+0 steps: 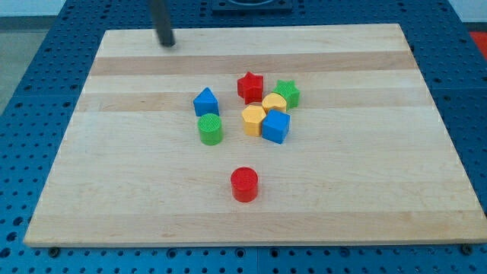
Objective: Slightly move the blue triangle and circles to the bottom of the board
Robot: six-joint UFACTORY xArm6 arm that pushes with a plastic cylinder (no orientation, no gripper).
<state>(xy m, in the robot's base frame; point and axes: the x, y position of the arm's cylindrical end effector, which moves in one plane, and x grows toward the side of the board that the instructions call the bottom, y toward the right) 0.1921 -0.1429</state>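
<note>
My tip (167,43) top-left, well apart from blue triangle (205,102), green circle (210,129); red circle (244,184) alone.

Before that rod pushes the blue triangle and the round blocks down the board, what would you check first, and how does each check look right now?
1. My tip in view: ok, near the board's top left.
2. Tip clear of all blocks: ok.
3. Blue triangle free on its upper side: ok.
4. Green circle directly below the triangle, touching or nearly: ok.
5. Red circle has room below it: ok.
6. Cluster of red star and yellow hexagon apart from the triangle: ok.
</note>
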